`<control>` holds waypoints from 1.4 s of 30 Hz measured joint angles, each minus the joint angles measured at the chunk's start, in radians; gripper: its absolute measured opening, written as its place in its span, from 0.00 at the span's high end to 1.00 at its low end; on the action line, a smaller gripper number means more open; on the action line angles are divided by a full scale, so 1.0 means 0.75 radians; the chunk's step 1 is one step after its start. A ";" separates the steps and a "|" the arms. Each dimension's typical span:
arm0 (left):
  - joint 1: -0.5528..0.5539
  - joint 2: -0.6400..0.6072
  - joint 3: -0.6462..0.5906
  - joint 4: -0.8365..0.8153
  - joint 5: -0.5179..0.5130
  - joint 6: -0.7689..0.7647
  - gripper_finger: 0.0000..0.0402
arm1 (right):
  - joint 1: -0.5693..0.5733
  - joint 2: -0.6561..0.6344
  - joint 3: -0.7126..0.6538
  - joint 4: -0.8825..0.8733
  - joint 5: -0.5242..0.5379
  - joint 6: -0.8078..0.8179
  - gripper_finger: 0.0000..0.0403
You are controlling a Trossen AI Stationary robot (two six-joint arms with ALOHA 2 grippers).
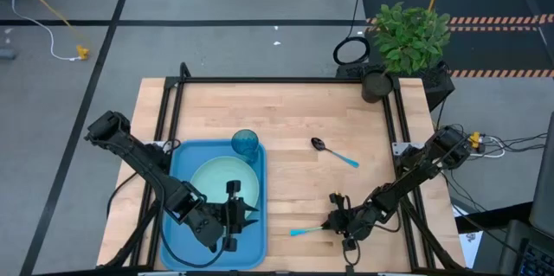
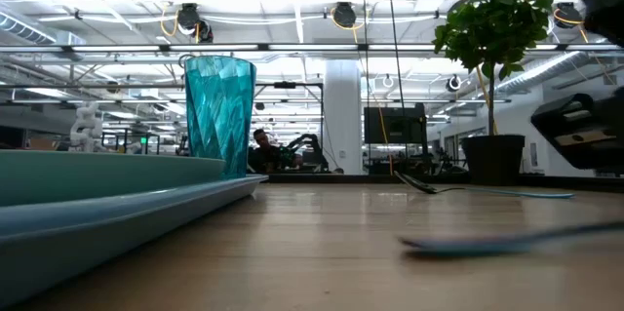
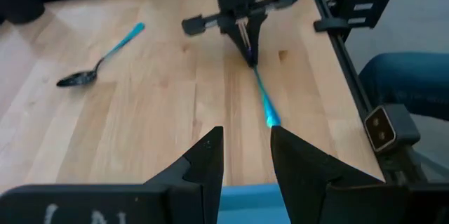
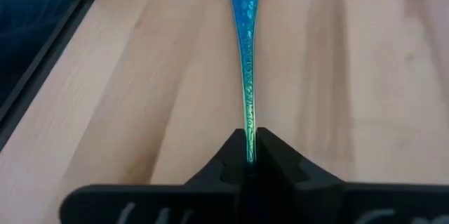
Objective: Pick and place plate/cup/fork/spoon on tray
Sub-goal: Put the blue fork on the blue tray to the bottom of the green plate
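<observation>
Right pincer (image 1: 332, 222) is down low on the wooden surface (image 1: 294, 120), near the front edge, just right of the tray (image 1: 177, 250). Its fingers are pressed together on the fork (image 4: 244, 48); in the right wrist view the turquoise handle sticks straight out from between the closed tips, lying along the wood. From overhead I see the handle end pointing toward the tray, fork flat on the surface, not on the tray.

Left pincer (image 1: 247, 214) sits over the tray's right front part, at the plate's (image 1: 212, 185) edge. Fingers (image 3: 207, 161) stand apart with nothing between them; its wrist view looks across the surface at the right arm and the fork.

Plate lies flat inside the tray. Cup (image 1: 245, 144) stands upright at the tray's back right corner, just behind the plate; I can't tell whether the two touch. In the low view the cup is upright on the tray.

Spoon (image 1: 333, 151) lies on bare wood, well apart from the tray, behind the right pincer, dark bowl toward the tray, teal handle pointing away.

Potted plant (image 1: 407, 38) sits at the back right corner.
</observation>
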 joint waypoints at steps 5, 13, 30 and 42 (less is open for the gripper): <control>0.007 0.000 0.000 0.053 -0.011 0.061 0.70 | -0.068 -0.007 0.048 0.007 0.021 -0.007 0.99; 0.006 0.064 0.000 0.088 -0.018 0.150 0.69 | -0.148 -0.008 0.214 -0.055 0.025 -0.086 0.99; 0.132 0.273 0.000 0.325 -0.046 0.230 0.32 | -0.384 -0.009 0.586 -0.348 0.068 -0.356 0.99; 0.188 0.308 0.000 0.291 -0.089 0.164 0.54 | -0.368 -0.009 0.590 -0.352 0.137 -0.355 0.98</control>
